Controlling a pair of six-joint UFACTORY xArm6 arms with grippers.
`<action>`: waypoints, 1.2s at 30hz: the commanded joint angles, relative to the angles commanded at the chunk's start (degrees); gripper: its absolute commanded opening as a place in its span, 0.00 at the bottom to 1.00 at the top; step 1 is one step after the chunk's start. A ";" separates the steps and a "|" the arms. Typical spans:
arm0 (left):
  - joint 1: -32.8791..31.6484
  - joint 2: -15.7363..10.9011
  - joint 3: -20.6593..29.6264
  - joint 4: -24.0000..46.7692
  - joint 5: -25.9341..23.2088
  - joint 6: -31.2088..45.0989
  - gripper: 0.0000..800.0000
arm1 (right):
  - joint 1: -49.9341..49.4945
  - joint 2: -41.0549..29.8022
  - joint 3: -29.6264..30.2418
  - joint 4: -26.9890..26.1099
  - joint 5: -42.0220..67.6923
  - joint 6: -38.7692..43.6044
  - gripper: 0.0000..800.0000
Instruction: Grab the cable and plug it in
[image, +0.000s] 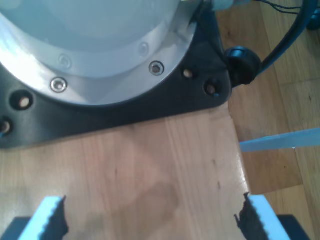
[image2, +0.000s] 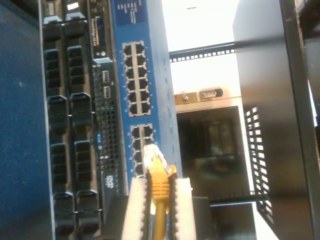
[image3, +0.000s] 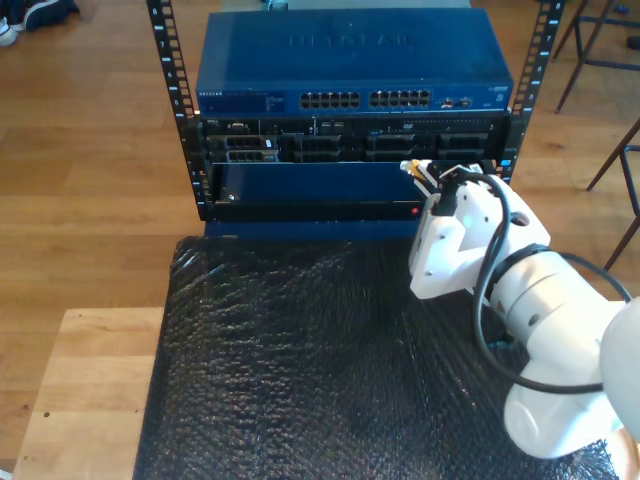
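A: Which step is in hand?
B: The cable (image2: 160, 187) is held clamped in my second gripper (image2: 159, 200), its plug (image2: 153, 156) just before the blue switch (image2: 140, 75). My first gripper (image: 150, 220) is seen spread, holding nothing.
A: And next?
B: Probably, the plug must be lined up with a port (image2: 141, 131) and pushed straight in.

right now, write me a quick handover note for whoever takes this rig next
My second gripper is shut on the cable, plug forward, just short of the blue switch ports in the rack.
My first gripper is open over the bare wooden table beside an arm base.
Done: cable grabbed and carried to the switch.
Left: line the plug up with a port and push it in.
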 joint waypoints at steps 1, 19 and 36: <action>0.00 0.00 0.00 0.09 0.00 0.00 1.00 | 0.09 1.32 -1.14 0.00 0.00 0.00 0.00; 0.00 0.00 0.00 0.00 0.00 0.00 1.00 | -1.14 14.86 -15.03 1.14 -3.78 -0.44 0.00; 0.00 0.00 0.00 0.00 0.00 0.00 1.00 | -1.32 18.37 -15.21 8.70 -8.70 -5.36 0.00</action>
